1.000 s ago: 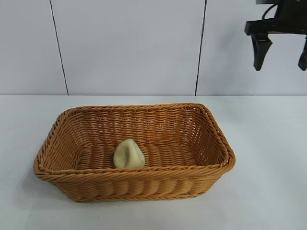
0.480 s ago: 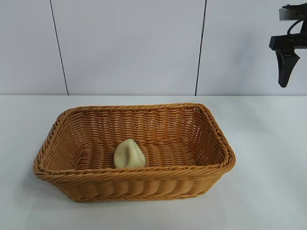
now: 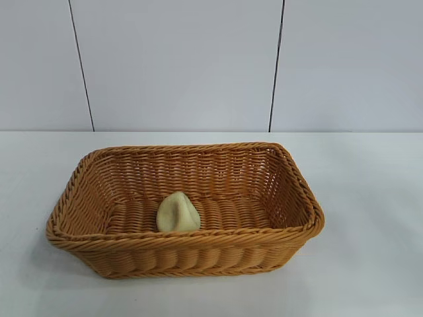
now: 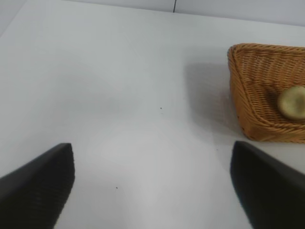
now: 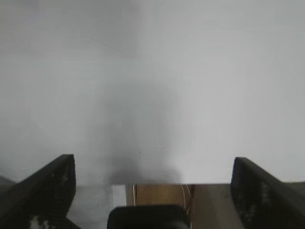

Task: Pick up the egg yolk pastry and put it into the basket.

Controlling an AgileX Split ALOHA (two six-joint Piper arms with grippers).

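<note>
The basket (image 3: 185, 210) sits in the lower middle of the exterior view on the white desk (image 3: 370, 198), its long side across the frame and its braided rim unbroken all round. The egg yolk pastry (image 3: 178, 212) lies inside it on the woven floor, close to the near wall and a little left of the basket's centre — pale, dented, resting on its own with nothing touching it.

Neither arm appears in the exterior view.

In the left wrist view the left tool (image 4: 152, 191) shows its 2 dark fingers at the lower left and lower right corners of the frame, spread wide with bare desk between them and nothing held. The basket's corner fills the right edge of that frame, with the pastry a pale round shape inside, well apart from the tool.

In the right wrist view the right tool (image 5: 152, 186) is likewise wide — 2 fingers at the lower corners, nothing between them. Plain white desk fills most of that frame, with its edge along the bottom.
</note>
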